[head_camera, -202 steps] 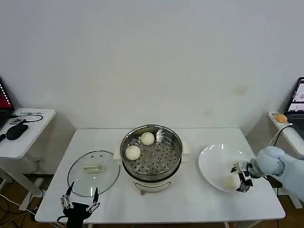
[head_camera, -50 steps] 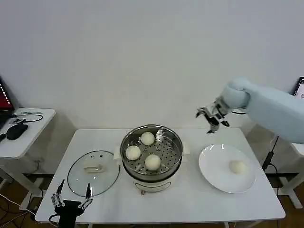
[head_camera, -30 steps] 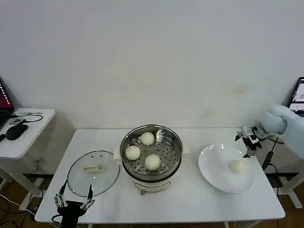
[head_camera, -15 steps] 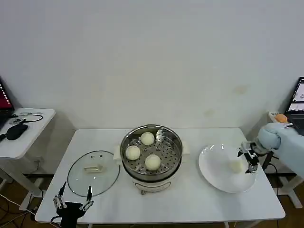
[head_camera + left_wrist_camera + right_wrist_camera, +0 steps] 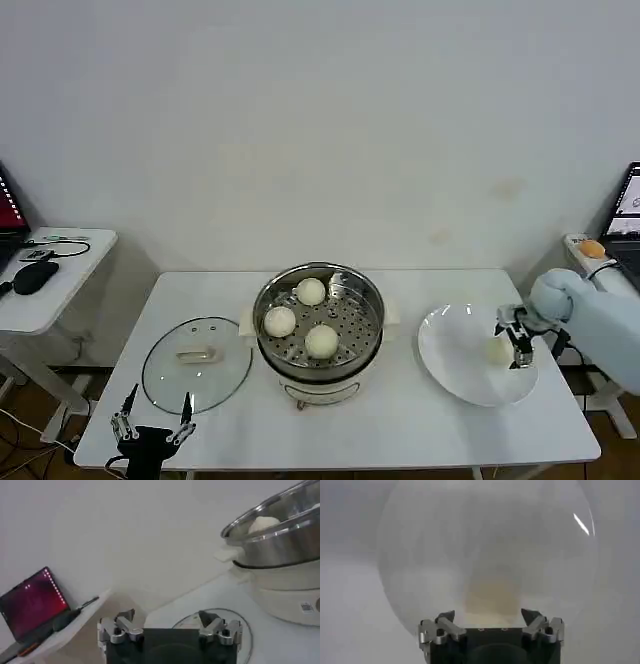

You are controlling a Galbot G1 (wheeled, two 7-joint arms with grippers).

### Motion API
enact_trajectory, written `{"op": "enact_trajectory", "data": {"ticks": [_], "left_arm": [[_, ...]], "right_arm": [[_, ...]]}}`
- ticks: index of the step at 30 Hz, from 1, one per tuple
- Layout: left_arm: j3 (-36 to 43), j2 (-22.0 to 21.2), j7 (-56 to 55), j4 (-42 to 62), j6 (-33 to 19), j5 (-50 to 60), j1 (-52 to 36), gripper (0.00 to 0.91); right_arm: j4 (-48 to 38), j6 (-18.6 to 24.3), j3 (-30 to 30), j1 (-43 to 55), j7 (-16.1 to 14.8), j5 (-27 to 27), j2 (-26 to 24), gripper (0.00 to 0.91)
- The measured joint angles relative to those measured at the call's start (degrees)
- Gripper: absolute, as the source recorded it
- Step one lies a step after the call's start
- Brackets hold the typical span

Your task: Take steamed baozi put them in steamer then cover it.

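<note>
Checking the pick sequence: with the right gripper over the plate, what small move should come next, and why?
Probably lower the right gripper a little and close on the last baozi. Its fingers are open around that bun on the white plate, while three buns already sit in the steamer.

4 steamed baozi (image 5: 320, 340), 1 steamer (image 5: 319, 322), 1 white plate (image 5: 450, 350), 1 glass lid (image 5: 197, 365), 2 hands: left hand (image 5: 152, 424), right hand (image 5: 514, 333)

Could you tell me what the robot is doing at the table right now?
It is moving steamed baozi from the white plate into the steamer, which holds three. The right end effector is open over the last baozi on the plate. The left end effector waits open near the glass lid.
</note>
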Motion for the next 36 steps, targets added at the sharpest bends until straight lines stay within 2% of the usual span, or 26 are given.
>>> {"op": "enact_trajectory", "data": {"ticks": [4, 7, 15, 27, 36], "left_arm": [[0.00, -0.02, 0.00, 0.00, 0.00, -0.01, -0.01, 0.907], [0.01, -0.07, 0.00, -0.01, -0.01, 0.00, 0.02, 0.907], [-0.06, -0.03, 0.00, -0.52, -0.03, 0.00, 0.13, 0.907], [0.09, 0.05, -0.09, -0.88, -0.09, -0.03, -0.17, 0.907], [0.04, 0.05, -0.18, -0.88, -0.10, -0.05, -0.55, 0.907]], "right_arm": [[-0.56, -0.25, 0.41, -0.26, 0.10, -0.44, 0.50, 0.746], [-0.73, -0.41, 0.62, -0.32, 0.06, -0.57, 0.61, 0.675], [-0.23, -0.81, 0.10, 0.81, -0.63, -0.15, 0.08, 0.625], [4.68, -2.69, -4.08, 10.02, -2.14, 4.40, -1.68, 0.625], [11.10, -6.53, -11.92, 22.60, -1.67, 11.77, 0.70, 0.625]]}}
